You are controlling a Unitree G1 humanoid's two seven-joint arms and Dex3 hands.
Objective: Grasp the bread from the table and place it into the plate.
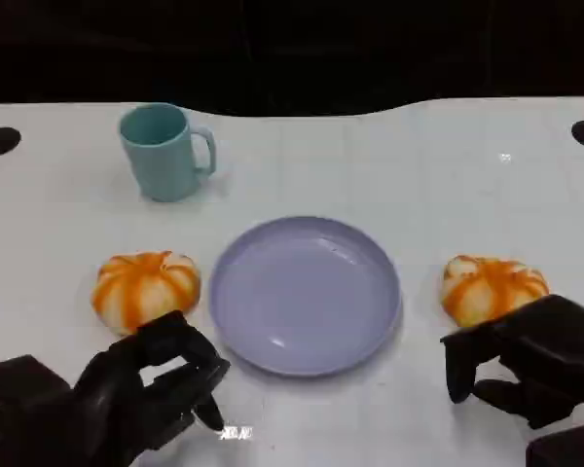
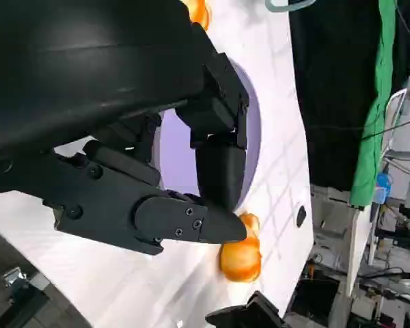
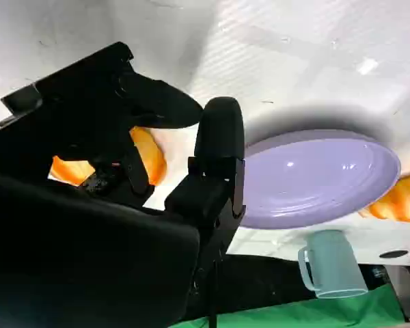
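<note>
Status: the task is at its start. Both bread rolls lie on the table and the plate (image 1: 307, 292) holds nothing; grasp, carry and release all remain.

Left hand (image 1: 151, 384): at the near edge of the table, just in front of the left roll (image 1: 144, 287). Its fingers are closed and hold nothing; contact with the roll cannot be confirmed.

Left roll: rests flat on the table, just beside the plate's left rim and apart from it. A teal mug (image 1: 163, 151) stands upright behind it, toward the far edge, handle to the right.

Plate: sits at the middle of the table, between the two rolls.

Right roll (image 1: 492, 285): rests flat near the plate's right rim, apart from it.

Right hand (image 1: 526, 360): just in front of the right roll, fingers closed, holding nothing.

Orientation: each roll is a round dome with orange stripes meeting at the top. Neither shows a clear long axis, so by judgement approach direction matters little
</note>
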